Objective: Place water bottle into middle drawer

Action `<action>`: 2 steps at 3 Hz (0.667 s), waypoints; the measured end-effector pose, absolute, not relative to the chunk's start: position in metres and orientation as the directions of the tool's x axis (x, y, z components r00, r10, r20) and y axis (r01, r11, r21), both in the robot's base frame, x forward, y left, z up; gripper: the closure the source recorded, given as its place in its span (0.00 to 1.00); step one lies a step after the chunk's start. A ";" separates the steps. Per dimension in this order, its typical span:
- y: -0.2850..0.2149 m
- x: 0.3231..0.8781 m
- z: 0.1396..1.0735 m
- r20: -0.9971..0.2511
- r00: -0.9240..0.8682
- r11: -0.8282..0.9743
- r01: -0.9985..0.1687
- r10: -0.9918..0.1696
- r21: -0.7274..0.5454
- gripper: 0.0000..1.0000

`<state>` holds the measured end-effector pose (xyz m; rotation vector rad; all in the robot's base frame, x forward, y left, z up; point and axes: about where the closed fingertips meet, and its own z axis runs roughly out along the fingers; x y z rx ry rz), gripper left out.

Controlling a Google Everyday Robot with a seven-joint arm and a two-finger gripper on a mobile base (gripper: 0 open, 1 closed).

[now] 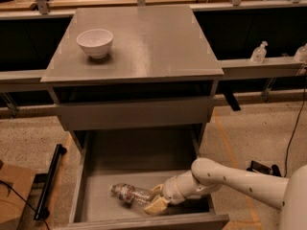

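The water bottle lies on its side on the floor of the open middle drawer, near the drawer's front, cap end pointing left. My gripper reaches into the drawer from the right. Its tan fingers sit on either side of the bottle's right end and are opening to release it. The white arm crosses over the drawer's right front corner.
A white bowl stands on the grey cabinet top at the back left. A closed drawer front hangs above the open drawer. A pump dispenser bottle stands on a ledge at right. A black bar and a cardboard box are on the floor at left.
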<state>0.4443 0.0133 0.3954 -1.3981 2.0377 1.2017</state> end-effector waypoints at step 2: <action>0.018 0.449 0.416 -0.741 -0.381 0.123 -0.917 -0.552 0.380 0.00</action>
